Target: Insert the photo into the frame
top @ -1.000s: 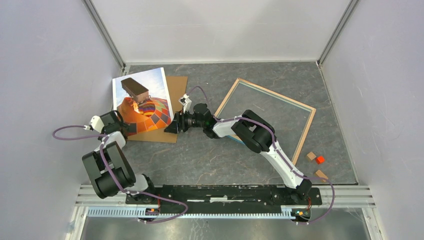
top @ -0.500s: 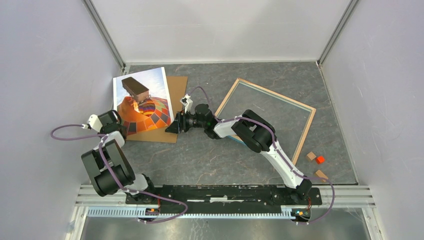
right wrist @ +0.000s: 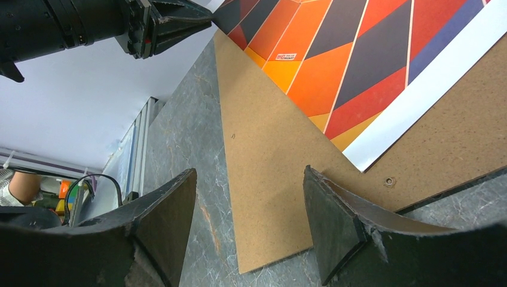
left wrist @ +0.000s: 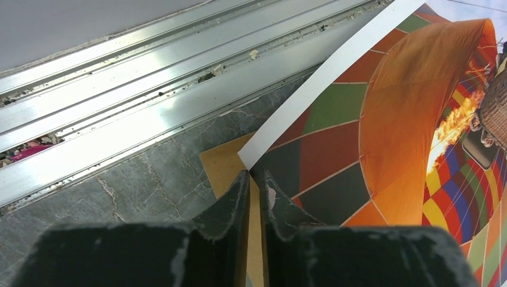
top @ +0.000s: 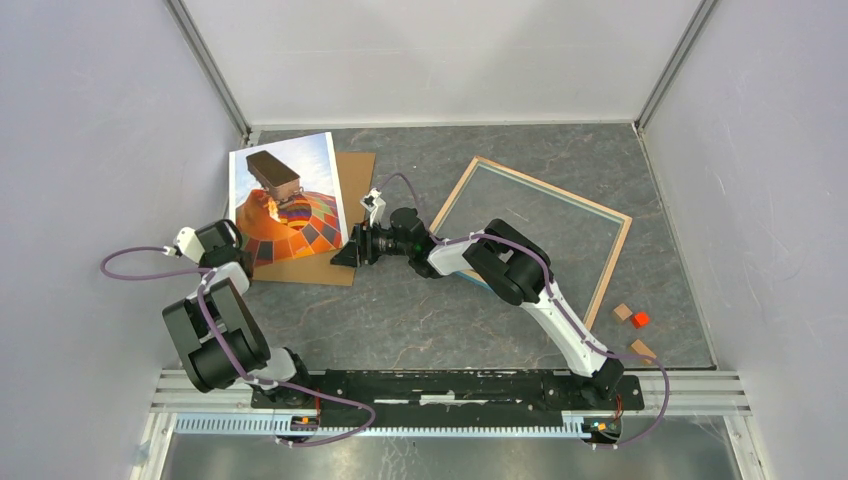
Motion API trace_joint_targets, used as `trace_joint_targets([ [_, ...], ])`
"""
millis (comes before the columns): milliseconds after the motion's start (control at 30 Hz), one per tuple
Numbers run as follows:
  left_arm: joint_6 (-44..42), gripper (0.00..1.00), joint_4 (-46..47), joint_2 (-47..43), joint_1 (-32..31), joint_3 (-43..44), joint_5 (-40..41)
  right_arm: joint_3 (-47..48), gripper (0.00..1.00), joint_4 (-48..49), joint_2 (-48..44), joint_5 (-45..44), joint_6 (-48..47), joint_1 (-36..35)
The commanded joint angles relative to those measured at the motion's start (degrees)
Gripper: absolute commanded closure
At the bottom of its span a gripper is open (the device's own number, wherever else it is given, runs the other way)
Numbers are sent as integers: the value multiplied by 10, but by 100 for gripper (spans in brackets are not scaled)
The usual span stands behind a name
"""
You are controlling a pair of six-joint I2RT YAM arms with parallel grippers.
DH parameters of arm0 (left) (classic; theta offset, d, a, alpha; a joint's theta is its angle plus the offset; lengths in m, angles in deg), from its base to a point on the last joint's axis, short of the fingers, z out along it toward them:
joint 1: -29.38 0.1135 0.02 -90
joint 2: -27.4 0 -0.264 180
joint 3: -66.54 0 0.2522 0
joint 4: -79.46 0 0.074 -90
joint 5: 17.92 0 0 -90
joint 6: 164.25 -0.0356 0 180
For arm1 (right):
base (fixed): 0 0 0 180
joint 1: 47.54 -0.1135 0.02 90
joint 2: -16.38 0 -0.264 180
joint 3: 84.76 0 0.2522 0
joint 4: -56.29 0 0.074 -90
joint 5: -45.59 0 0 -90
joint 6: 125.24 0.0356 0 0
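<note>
The photo (top: pixel 285 200), an orange-red checkered balloon print, lies partly over the brown backing board (top: pixel 355 190) at the left rear. My left gripper (top: pixel 257 256) is nearly shut at the photo's near left corner, and that corner looks raised a little off the board. In the left wrist view the jaws (left wrist: pixel 254 176) are empty at the photo's white corner. My right gripper (top: pixel 342 255) is open and empty over the board's near right corner (right wrist: pixel 287 161), beside the photo's edge (right wrist: pixel 359 48). The frame (top: pixel 550 188) lies flat at the right, wood rim up.
Small wooden and red blocks (top: pixel 632 317) lie near the frame's near right corner, another (top: pixel 641 348) closer in. White walls enclose the table on three sides. A metal rail (left wrist: pixel 149 101) runs along the left wall behind the photo.
My left gripper has drawn slightly left, and the photo has shifted a little to the right and rearward. The right arm has stayed almost still.
</note>
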Motion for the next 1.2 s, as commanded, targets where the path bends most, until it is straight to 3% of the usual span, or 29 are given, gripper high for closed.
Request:
trace_joint_targets([
  [0,-12,74,33,-7,3,11,6,-9,29,6,-18,12,-2,0],
  [100,8,38,-16,-6,2,30,22,-8,29,11,-16,15,2,-1],
  [133,8,31,-16,-7,4,30,28,-8,29,13,-15,15,3,0],
  [233,4,24,-2,-3,26,26,17,-7,29,20,-13,17,7,0],
  [667,41,26,65,56,42,34,-50,-27,30,40,-23,22,11,-1],
  [1033,43,63,88,64,45,33,-61,-26,31,42,-19,25,12,-1],
  [1133,44,66,94,59,44,30,-58,-24,31,41,-18,25,12,-2],
  [1167,41,62,92,56,45,30,-58,-23,31,42,-18,26,13,-2],
])
